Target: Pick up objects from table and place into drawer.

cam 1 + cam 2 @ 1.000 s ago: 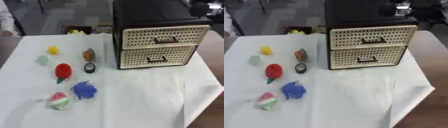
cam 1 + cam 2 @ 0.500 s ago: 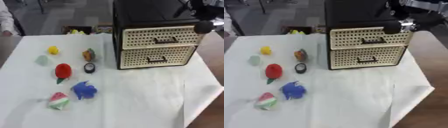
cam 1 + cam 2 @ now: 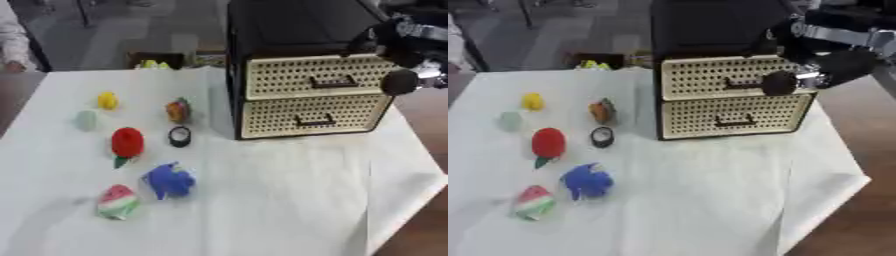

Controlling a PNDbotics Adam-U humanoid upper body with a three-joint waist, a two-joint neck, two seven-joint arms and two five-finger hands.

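A black cabinet stands at the back right of the white cloth, with two beige perforated drawers, top and bottom, both closed. My right hand comes in from the upper right and hangs blurred in front of the top drawer's right part, close to its dark handle. Left of the cabinet lie a yellow piece, a pale green piece, a red toy, an orange toy, a black-and-white round thing, a blue toy and a watermelon-coloured toy.
The cloth's right corner hangs over the brown table edge. Behind the table stands a dark box with yellow things in it. A person's white sleeve shows at the far left edge.
My right hand has come down from the upper right corner to the front of the top drawer. The toys and drawers have not moved.
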